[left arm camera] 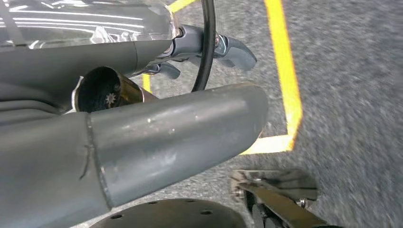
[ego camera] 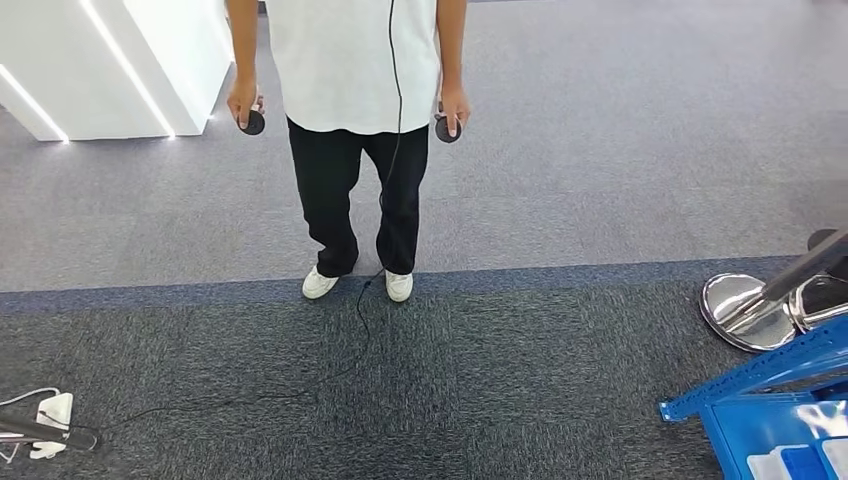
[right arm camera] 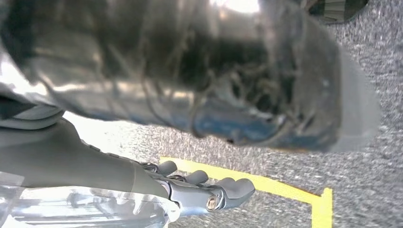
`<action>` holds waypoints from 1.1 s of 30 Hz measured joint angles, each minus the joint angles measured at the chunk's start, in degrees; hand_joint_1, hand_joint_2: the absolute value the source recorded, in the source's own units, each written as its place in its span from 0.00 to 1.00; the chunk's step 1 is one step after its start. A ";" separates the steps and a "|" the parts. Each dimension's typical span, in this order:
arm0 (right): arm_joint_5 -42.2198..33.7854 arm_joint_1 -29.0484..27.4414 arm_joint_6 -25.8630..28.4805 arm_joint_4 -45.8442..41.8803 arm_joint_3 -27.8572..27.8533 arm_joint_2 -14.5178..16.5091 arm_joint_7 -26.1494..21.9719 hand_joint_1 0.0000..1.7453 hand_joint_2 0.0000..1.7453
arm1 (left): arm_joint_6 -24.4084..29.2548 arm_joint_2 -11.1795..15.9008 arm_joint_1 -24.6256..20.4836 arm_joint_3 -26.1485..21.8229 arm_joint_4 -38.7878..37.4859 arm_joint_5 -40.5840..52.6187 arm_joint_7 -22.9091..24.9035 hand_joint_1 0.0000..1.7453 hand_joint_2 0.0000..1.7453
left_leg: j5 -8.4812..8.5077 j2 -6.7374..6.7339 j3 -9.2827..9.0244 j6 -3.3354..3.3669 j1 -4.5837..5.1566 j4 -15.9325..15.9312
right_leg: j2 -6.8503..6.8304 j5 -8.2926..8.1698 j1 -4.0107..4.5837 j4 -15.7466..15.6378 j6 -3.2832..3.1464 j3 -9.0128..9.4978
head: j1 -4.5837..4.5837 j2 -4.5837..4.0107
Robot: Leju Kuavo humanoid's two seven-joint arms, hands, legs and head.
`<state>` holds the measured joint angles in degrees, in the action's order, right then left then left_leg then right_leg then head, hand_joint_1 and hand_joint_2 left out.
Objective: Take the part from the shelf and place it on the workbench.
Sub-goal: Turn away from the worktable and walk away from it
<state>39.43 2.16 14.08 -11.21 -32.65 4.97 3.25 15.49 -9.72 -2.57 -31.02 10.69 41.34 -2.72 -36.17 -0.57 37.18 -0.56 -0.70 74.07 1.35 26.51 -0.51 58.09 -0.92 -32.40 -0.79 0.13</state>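
1. The robot's left hand point(left arm camera: 180, 128) hangs over the grey carpeted floor point(ego camera: 560, 380), thumb and fingers apart, holding nothing.
2. The right hand point(right arm camera: 190, 190) hangs the same way, loosely spread and empty, likely because no reach has begun.
3. Near on the right, the corner of a blue metal shelf point(ego camera: 760, 375) holds pale plastic containers point(ego camera: 795, 462). The part probably lies there, though which item it is cannot be told.
4. Farther off, a person in a white shirt point(ego camera: 350, 60) stands facing the robot, holding round black controllers point(ego camera: 253, 122), likely steering it.
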 joint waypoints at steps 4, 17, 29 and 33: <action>0.21 0.06 -0.09 0.00 -0.18 -0.02 0.32 0.00 0.00 | -0.25 -0.18 -0.02 -0.02 0.00 0.14 -0.92 0.00 0.00 | 7.04 2.23 -4.19 1.15 0.14 -10.48 | 2.57 0.08 0.24 0.38 0.09 0.09 | -0.01 0.00; 0.92 -0.02 -0.20 0.02 -0.24 -0.14 -0.74 0.00 0.00 | -0.41 -0.66 -0.28 -0.10 0.00 0.55 -0.80 0.00 0.00 | 9.30 -1.96 -6.92 3.12 0.28 -17.41 | -1.12 5.30 -0.66 13.73 3.18 -6.88 | -0.12 0.00; 1.43 0.23 -0.34 0.02 -0.82 0.18 -1.70 0.00 0.00 | -0.28 -0.60 -0.40 -0.28 0.01 1.84 -0.10 0.00 0.00 | 0.63 -0.38 -2.32 -0.14 0.02 -4.17 | -0.82 0.11 -0.45 0.39 0.23 -0.34 | -0.04 0.00; 1.78 0.25 -0.26 0.02 -1.02 0.19 -1.23 0.00 0.00 | -0.05 -0.57 -0.24 -0.31 0.02 1.70 -0.57 0.00 0.00 | 3.32 0.45 -1.29 0.42 0.05 -3.54 | 1.67 0.18 -0.18 0.58 0.17 -0.20 | -0.04 0.00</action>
<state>41.21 2.42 13.82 -11.19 -33.67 5.16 2.02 15.44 -10.29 -2.80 -31.33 10.70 43.04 -3.28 -32.85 -0.12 35.88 -0.14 -0.65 70.53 3.02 26.68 -0.69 58.67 -0.76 -32.60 -0.83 0.13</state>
